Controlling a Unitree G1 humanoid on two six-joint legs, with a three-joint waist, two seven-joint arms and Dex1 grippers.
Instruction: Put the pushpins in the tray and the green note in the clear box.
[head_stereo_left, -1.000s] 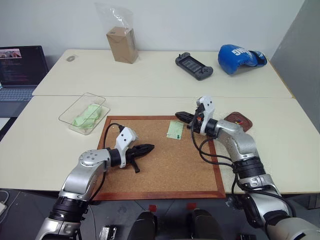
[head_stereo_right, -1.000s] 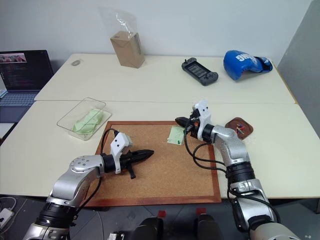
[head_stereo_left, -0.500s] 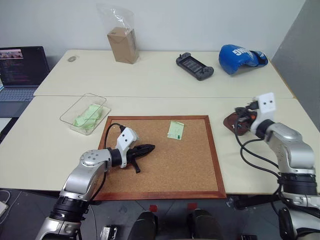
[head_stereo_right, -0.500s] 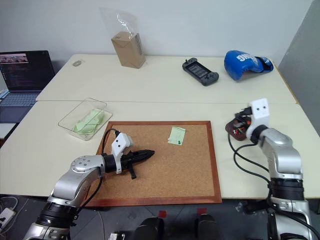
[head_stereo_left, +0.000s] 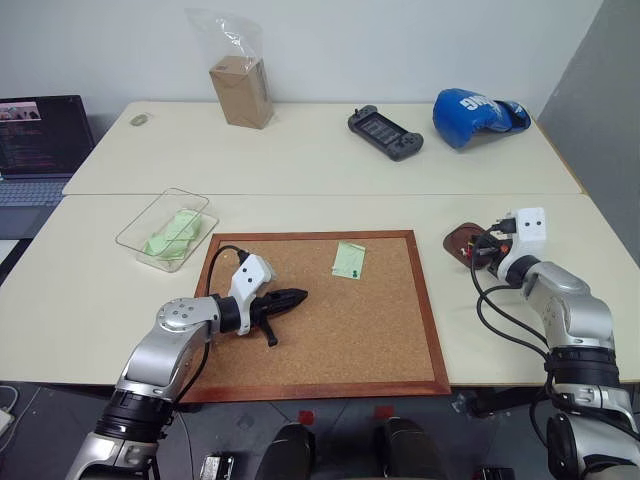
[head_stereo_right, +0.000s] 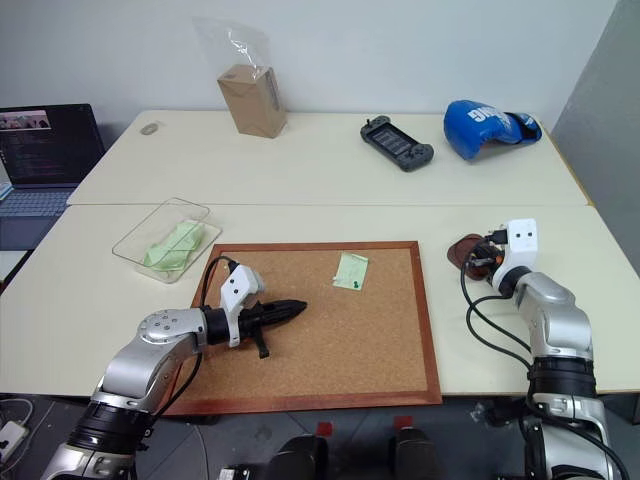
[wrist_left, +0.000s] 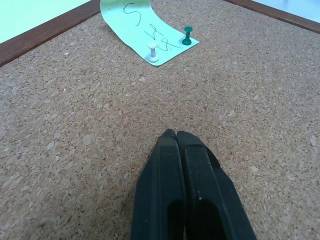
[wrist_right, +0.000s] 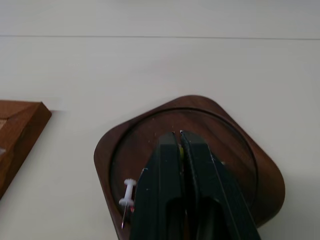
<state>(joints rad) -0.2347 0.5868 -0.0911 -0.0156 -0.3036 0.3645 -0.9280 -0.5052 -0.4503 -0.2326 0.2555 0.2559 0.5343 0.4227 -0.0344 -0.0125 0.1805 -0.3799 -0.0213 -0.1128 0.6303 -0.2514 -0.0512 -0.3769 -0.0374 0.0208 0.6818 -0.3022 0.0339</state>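
The green note (head_stereo_left: 349, 259) lies on the corkboard (head_stereo_left: 320, 350), held by a white pushpin (wrist_left: 152, 51) and a green pushpin (wrist_left: 187, 36). My left gripper (head_stereo_left: 296, 296) hovers shut and empty over the cork, left of the note. The dark brown tray (wrist_right: 232, 150) sits on the table to the right of the board. My right gripper (wrist_right: 178, 134) hangs just over the tray's middle, fingers pressed together on a thin yellow sliver of a pushpin. A white pushpin (wrist_right: 128, 192) lies inside the tray. The clear box (head_stereo_left: 167, 228) stands left of the board with pale green papers in it.
A bagged brown carton (head_stereo_left: 240, 90), a black handheld console (head_stereo_left: 385, 132) and a blue boxing glove (head_stereo_left: 480, 110) sit on the far table. A laptop (head_stereo_left: 40, 135) stands at the far left. Bare tabletop surrounds the tray.
My right gripper swung from the note on the corkboard rightward to above the tray, then settled slightly lower. The left arm stayed still.
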